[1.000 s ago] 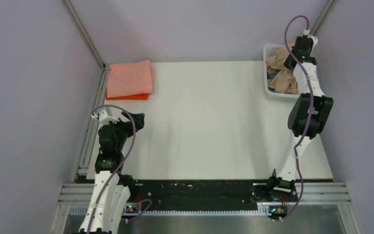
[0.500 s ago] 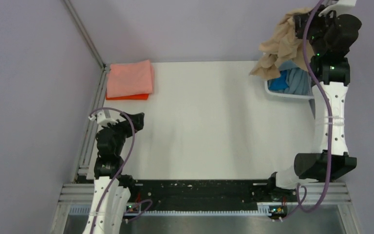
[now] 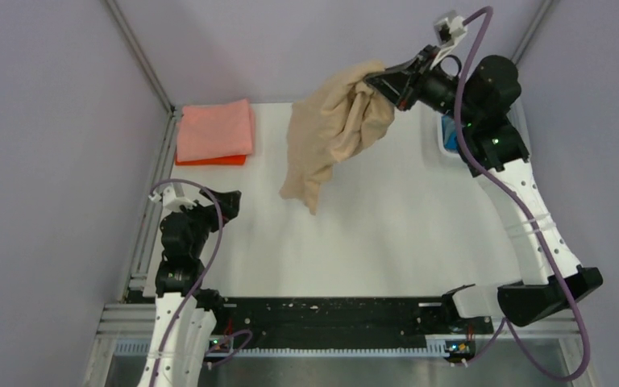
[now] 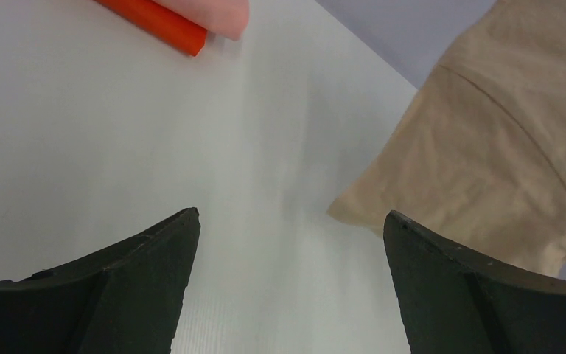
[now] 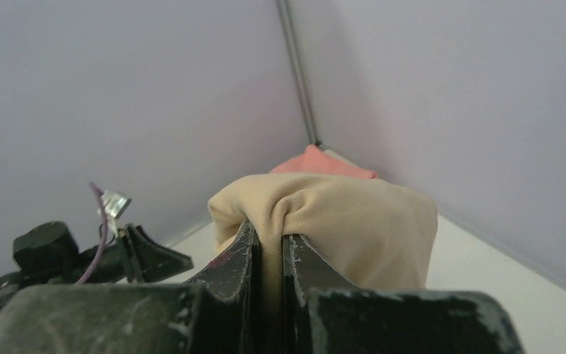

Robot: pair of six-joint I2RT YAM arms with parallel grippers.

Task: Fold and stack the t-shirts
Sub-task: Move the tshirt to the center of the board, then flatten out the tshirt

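Note:
My right gripper [image 3: 380, 79] is shut on the tan t-shirt [image 3: 330, 133] and holds it high over the back middle of the table; the cloth hangs bunched, its lowest corner just above the surface. In the right wrist view the tan t-shirt [image 5: 339, 221] is pinched between the fingers [image 5: 237, 258]. A folded salmon pink t-shirt [image 3: 214, 131] lies on a folded orange t-shirt [image 3: 209, 160] at the back left. My left gripper [image 3: 224, 201] is open and empty, low at the left; its view shows the tan t-shirt [image 4: 486, 169] and the orange t-shirt [image 4: 158, 22].
The white basket [image 3: 444, 143] stands at the back right, mostly hidden behind my right arm, with blue cloth [image 3: 449, 137] showing in it. A metal rail [image 3: 149, 210] runs along the table's left edge. Purple walls enclose the back and sides.
My right arm has lifted the tan t-shirt out of the basket and swung it left over the table's middle. The left gripper has stayed in place.

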